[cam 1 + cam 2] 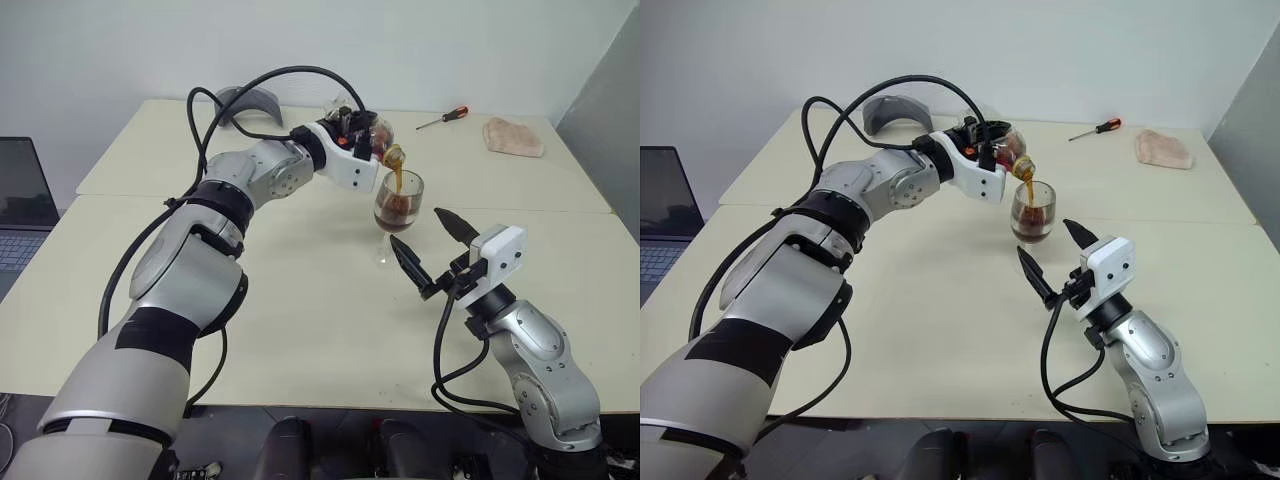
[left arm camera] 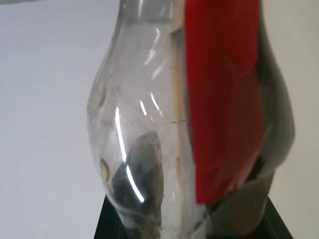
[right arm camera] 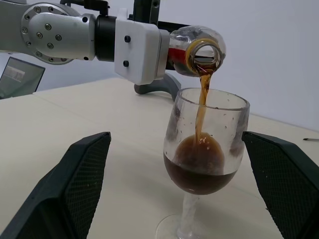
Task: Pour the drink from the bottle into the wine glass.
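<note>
The left gripper (image 3: 164,47) is clamped on the bottle (image 3: 197,50), upper centre of the left eye view. The bottle is tipped about level, its uncapped mouth directly above the wine glass (image 1: 398,205). A thin stream of the drink (image 3: 202,107) falls from the mouth into the bowl. Dark liquid fills the lower part of the bowl.

The wine glass stands upright on the table (image 1: 300,300), centre right of the frame.

The right gripper (image 1: 432,252) sits lower right of centre, its 2 black fingers (image 3: 75,189) spread wide and holding nothing. In the right wrist view the glass stands between them, touching neither.

A screwdriver (image 1: 443,118) and a folded cloth (image 1: 513,136) lie at the upper right, well apart from the glass. A laptop (image 1: 22,205) shows at the left edge.
</note>
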